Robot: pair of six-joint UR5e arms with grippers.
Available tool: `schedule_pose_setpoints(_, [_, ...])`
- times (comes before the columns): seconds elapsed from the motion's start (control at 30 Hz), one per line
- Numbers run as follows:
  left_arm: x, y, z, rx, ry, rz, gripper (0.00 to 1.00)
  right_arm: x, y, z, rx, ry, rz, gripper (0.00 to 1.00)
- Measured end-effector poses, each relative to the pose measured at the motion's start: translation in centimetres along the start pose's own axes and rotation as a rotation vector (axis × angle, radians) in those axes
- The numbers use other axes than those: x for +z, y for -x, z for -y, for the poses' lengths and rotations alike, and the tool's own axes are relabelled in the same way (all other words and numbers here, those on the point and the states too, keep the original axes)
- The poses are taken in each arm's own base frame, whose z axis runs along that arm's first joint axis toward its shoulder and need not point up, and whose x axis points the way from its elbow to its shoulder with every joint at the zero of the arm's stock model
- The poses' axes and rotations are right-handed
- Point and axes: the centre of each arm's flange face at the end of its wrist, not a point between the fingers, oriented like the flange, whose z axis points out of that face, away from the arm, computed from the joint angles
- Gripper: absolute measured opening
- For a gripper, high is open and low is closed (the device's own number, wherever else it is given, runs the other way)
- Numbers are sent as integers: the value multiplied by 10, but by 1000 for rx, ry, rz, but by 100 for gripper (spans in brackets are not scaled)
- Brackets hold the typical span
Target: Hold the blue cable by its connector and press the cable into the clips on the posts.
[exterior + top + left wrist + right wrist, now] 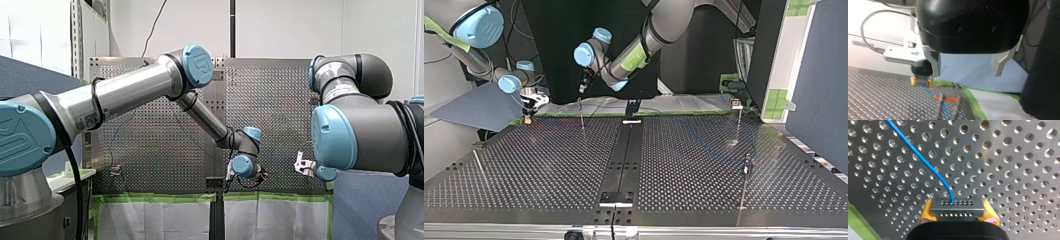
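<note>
My right gripper [957, 213] has its yellow pads [927, 213] clamped on the connector [957, 206], and the blue cable [920, 157] trails off toward eleven o'clock. My left gripper [967, 66] is wide open and empty. Best to keep the cable taut and seat it squarely atop the post [582, 114], at three o'clock of the right gripper in the top view.

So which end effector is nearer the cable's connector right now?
Right. My right end effector is shut on the connector, holding it at both ends. My left end effector is open and empty, apart from the connector, which sits ahead of it and off to one side.
</note>
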Motion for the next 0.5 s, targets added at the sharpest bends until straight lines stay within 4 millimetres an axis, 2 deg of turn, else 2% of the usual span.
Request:
schedule_pose_setpoints(0.17, [-1,7,13,-47,10,50,100,0,1,2,0,-3,2,0])
schedule_pose_setpoints(0.33, [2,9,15,-81,45,93,100,0,1,4,-1,-5,2,0])
schedule_pose_setpoints(0.5, [8,-2,12,-88,90,89,100,0,2,6,-1,-8,4,0])
